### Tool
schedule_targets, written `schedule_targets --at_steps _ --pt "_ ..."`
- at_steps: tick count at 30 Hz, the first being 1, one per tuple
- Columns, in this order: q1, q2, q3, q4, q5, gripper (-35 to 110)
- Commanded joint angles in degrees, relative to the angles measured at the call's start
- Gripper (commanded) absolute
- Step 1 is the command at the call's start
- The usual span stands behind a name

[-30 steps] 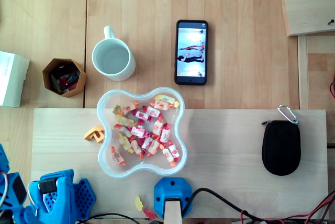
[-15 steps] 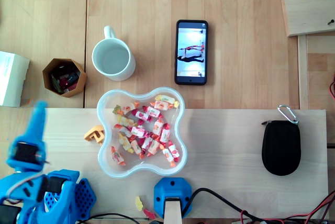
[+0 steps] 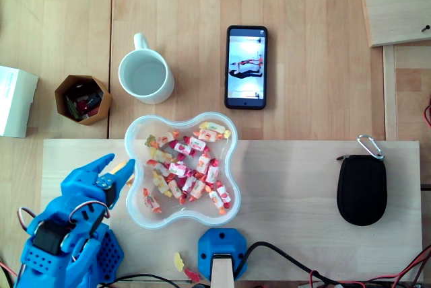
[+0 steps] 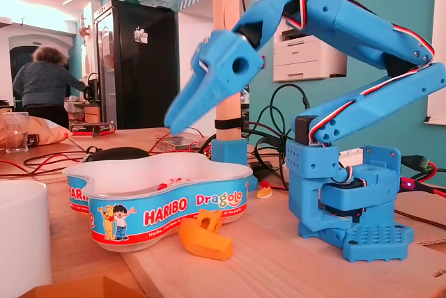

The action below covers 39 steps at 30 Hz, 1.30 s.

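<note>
Right under fingers (image 4: 201,95), orange piece (image 4: 204,235), untouched

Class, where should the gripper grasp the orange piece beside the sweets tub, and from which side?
Probably from above, pinching the orange piece across its narrow body: it lies flat on the board, and the tub wall crowds one side. The gripper hangs above it.

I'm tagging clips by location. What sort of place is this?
Probably a shared office or maker-space: an office printer against the teal wall, a tall black cabinet, and loose cables trailing across the wooden table.
</note>
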Motion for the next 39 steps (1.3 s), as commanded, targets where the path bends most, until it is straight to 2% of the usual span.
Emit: schedule_targets --at_steps 1,11,28,31,34,39 --pt "0.8 1.5 -0.2 0.8 1.4 19" --pt "1.6 1.5 6.5 8.9 1.6 19" --pt "1.2 1.4 -8.3 8.8 -0.6 19" --pt "1.1 1.3 -13.0 8.7 -8.3 20" --pt "1.7 0.4 -17.3 8.2 -22.2 19" --pt "1.8 0.2 -19.2 -2.0 -45.7 19"
